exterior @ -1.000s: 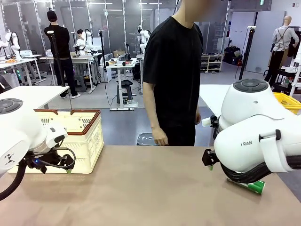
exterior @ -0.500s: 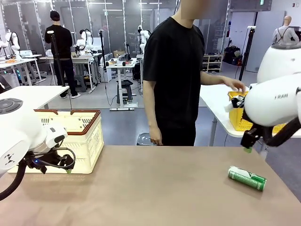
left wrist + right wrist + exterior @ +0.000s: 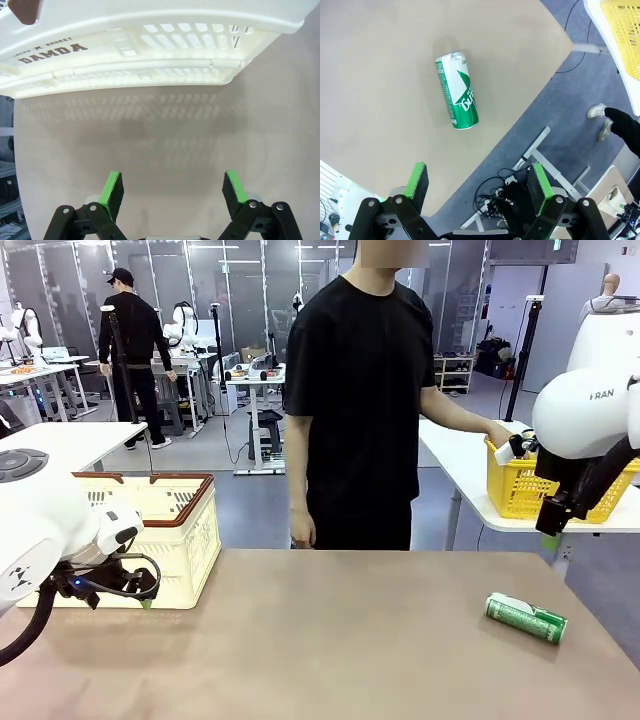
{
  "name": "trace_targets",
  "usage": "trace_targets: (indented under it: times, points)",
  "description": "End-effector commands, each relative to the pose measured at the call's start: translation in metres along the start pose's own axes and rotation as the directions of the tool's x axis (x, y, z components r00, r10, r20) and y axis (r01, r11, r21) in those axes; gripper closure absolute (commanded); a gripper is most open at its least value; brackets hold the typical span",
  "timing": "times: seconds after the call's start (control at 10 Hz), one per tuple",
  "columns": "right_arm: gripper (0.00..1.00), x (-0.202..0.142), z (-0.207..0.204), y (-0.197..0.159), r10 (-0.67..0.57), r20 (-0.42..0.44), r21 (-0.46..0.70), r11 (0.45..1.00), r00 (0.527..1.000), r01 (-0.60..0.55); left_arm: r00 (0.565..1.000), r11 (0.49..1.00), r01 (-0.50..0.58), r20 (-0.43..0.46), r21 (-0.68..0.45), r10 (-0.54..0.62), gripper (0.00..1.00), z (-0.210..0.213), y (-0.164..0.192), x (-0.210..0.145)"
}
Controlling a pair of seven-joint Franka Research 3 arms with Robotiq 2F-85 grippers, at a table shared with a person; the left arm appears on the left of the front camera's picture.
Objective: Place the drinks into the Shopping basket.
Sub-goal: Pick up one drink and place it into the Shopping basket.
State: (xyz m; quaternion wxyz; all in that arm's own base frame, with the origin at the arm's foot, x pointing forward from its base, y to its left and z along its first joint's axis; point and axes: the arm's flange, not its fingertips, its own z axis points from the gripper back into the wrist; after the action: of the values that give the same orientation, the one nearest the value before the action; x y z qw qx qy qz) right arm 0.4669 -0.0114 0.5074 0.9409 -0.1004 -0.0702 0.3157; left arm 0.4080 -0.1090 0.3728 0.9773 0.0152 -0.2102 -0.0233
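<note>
Green can point(image 3: 457, 90) lies on its side, well apart from the right arm's wide-spread, empty fingers point(image 3: 417, 186).

Lab hall, bright even lighting. Tan table point(image 3: 300, 640) up front, grey floor point(image 3: 250, 500) beyond it. White side table point(image 3: 450, 465) off its far-right corner, another white table point(image 3: 90, 440) off its far-left. Cluttered workbenches point(image 3: 180, 365) farther back, glass-panelled wall point(image 3: 240, 290) behind those.

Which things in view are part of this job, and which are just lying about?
Job: green can, on its side on the table; cream basket.
Lying about: yellow basket on the side table.
</note>
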Motion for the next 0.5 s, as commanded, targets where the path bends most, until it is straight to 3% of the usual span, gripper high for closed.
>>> trace_targets:
  times: [0.0, 0.2, 0.4]
  points:
    - [0.0, -0.003, 0.001, 0.006, 0.001, 0.011, -0.006, 1.0, 1.0, -0.001, 1.0, 1.0, 0.014, -0.004, 0.005, -0.014, 0.0, -0.001, 0.0, -0.001]
    - [0.0, 0.0, 0.001, 0.001, 0.002, 0.001, -0.001, 1.0, 1.0, -0.002, 1.0, 1.0, 0.014, -0.004, 0.005, -0.014, 0.0, -0.001, 0.0, -0.001]
    - [0.0, 0.013, -0.028, -0.011, 0.152, 0.04, 0.074, 0.985, 0.988, -0.154, 1.0, 1.0, 0.014, -0.004, 0.005, -0.014, 0.0, -0.001, 0.0, -0.001]
